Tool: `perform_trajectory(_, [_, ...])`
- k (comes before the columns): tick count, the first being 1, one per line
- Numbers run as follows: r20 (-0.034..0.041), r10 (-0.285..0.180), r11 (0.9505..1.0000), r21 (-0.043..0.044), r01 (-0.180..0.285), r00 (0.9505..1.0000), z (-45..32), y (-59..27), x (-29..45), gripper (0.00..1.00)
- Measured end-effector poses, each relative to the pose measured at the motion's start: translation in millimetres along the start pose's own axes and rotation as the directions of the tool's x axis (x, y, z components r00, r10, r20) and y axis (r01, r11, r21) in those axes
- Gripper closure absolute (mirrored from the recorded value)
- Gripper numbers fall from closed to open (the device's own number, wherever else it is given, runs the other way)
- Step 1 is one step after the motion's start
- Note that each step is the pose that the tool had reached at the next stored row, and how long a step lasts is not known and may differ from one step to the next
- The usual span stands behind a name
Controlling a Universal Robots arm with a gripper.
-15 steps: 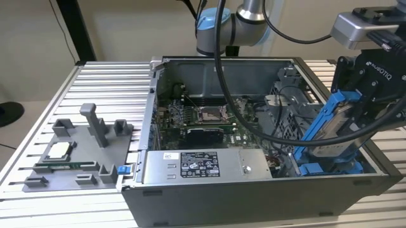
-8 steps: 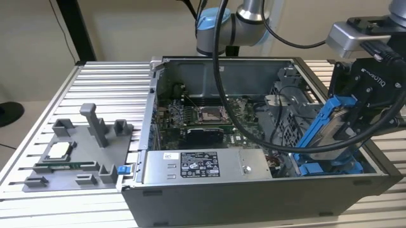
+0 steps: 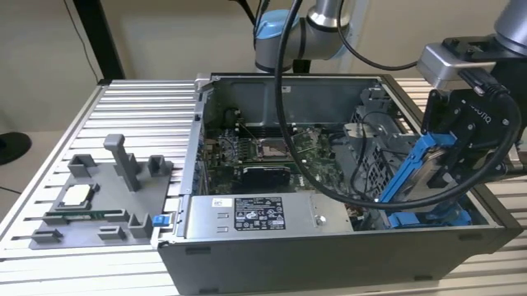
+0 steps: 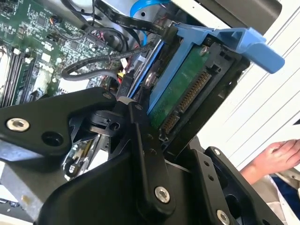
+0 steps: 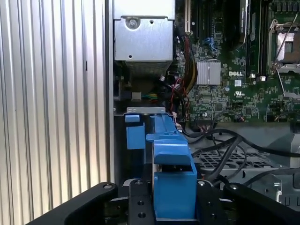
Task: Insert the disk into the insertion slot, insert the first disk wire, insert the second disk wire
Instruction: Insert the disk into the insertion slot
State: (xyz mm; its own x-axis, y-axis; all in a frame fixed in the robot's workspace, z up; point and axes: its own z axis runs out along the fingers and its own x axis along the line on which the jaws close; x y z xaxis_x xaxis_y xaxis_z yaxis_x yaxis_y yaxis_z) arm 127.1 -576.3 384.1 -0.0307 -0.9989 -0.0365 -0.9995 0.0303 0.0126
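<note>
My gripper [image 3: 442, 168] is shut on the disk [image 3: 418, 176], which hangs tilted on edge over the open computer case at the exterior view's right. The second wrist view shows the disk's green circuit board and connector [image 4: 183, 93] and its blue carrier frame [image 4: 234, 40] clamped between my black fingers [image 4: 143, 140]. In the first wrist view the blue frame [image 5: 172, 164] stands in my gripper [image 5: 173, 199]. The insertion slot's blue rails [image 3: 430, 218] lie just below the disk in the case's near right corner, also seen as the blue slot rail [image 5: 135, 135]. Loose black wires [image 5: 225, 145] run beside it.
The grey power supply box [image 3: 255, 216] sits along the case's front wall, with the motherboard [image 3: 263, 154] behind it and a perforated cage [image 3: 374, 157] next to the disk. A grey fixture plate [image 3: 99, 203] with small parts lies left of the case. A person's hand [image 4: 276, 157] rests outside the case.
</note>
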Motion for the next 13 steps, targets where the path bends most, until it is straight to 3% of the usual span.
perform_trajectory(7, [0.0017, 0.000, 1.0000, 0.0000, 0.000, 1.0000, 10.4, -0.1, 0.4, 1.00])
perform_trajectory(13, [0.0015, 0.000, 1.0000, 0.0000, 0.000, 1.0000, 11.3, -0.1, 0.4, 1.00])
